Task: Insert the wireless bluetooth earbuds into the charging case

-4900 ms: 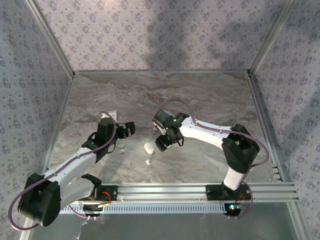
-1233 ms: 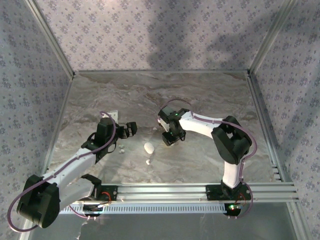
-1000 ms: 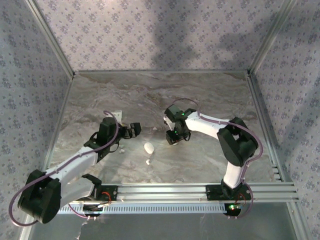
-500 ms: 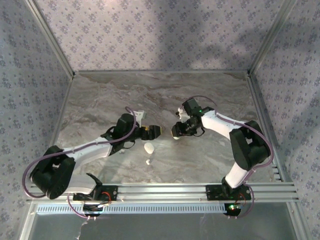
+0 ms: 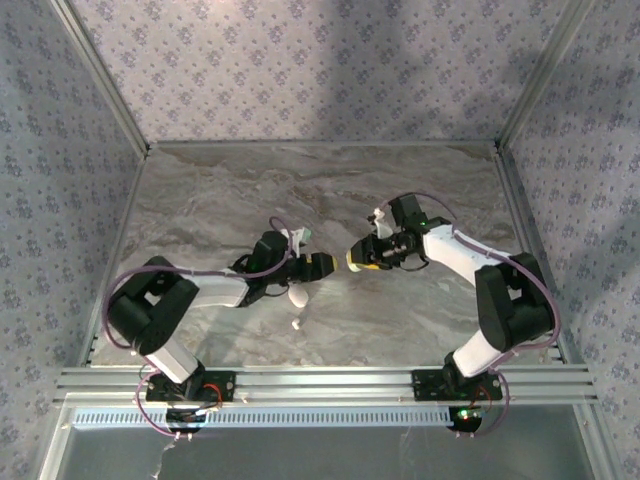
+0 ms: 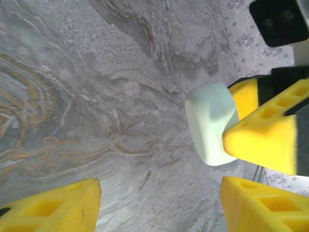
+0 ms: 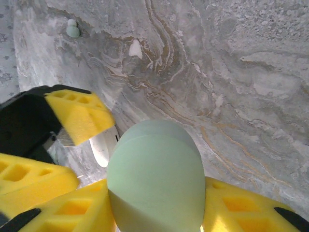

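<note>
I have both arms stretched low toward the middle of the table [image 5: 420, 190]. Their wrists are turned so that the left gripper [image 5: 320, 265] and the right gripper [image 5: 356, 260] face each other tip to tip, just apart. The right one is clamped on the case [image 7: 154, 179], a smooth, matte, pale green pebble poking out past the yellow pads [image 7: 236, 208]. My left jaws stand apart with nothing between them, the case just ahead. One tiny whitish earbud [image 5: 296, 324] lies on the table on the near side of the left gripper, just beside a white pebble [image 5: 298, 297].
</note>
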{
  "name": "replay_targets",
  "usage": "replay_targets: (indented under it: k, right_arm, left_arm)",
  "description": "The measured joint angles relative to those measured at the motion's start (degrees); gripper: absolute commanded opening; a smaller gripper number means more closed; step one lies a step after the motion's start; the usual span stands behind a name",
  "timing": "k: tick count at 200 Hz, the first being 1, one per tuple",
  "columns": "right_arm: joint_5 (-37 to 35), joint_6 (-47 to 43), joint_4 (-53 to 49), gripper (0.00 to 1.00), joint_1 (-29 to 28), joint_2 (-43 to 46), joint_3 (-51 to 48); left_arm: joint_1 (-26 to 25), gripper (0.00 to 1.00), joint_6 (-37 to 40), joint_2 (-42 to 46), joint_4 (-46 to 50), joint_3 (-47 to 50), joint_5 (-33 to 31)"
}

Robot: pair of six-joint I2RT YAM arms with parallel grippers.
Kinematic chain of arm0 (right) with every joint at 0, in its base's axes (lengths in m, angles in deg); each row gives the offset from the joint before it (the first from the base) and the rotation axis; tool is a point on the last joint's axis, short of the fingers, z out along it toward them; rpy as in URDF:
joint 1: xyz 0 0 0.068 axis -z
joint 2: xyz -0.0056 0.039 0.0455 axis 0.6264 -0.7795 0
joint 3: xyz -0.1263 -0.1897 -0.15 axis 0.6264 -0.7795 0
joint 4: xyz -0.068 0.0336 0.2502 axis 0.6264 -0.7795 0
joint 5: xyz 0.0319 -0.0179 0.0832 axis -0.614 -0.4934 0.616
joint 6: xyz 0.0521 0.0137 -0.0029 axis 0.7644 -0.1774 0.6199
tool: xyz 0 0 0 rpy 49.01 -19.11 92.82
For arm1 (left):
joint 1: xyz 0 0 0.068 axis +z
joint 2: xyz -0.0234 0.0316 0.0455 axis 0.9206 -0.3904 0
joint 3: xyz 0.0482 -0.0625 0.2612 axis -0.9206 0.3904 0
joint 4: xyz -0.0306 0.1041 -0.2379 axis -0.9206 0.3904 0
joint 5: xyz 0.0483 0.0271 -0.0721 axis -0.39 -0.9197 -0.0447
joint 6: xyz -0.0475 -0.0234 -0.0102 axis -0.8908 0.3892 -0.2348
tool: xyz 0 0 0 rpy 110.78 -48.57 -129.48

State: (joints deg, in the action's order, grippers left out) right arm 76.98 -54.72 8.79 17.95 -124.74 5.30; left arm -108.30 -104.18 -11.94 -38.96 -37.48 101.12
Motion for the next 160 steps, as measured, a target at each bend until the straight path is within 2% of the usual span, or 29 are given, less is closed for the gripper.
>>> replay_targets:
  k: [22, 68, 102, 160]
  right_arm:
    - [-1.64, -0.26, -0.92, 0.44, -0.02, 0.11, 0.04]
    - [-12.46, -2.54, -6.12, 0.44, -0.98, -3.34, 0.57]
    - [-20.20, -3.48, -9.75, 0.45, -4.37, -7.13, 2.40]
    - [-31.50, -4.35, -14.38, 0.55, -9.22, -9.60, 6.95]
  left_arm:
    - [0.00, 0.64, -0.94, -1.75, -0.98, -0.74, 0.57]
    - [0.02, 0.64, -0.61, -1.51, 0.74, -0.76, -2.12]
    - [0.02, 0.64, -0.09, 0.48, 2.29, -0.68, -3.91]
    - [0.02, 0.66, 0.66, 2.10, 3.15, 0.68, -5.53]
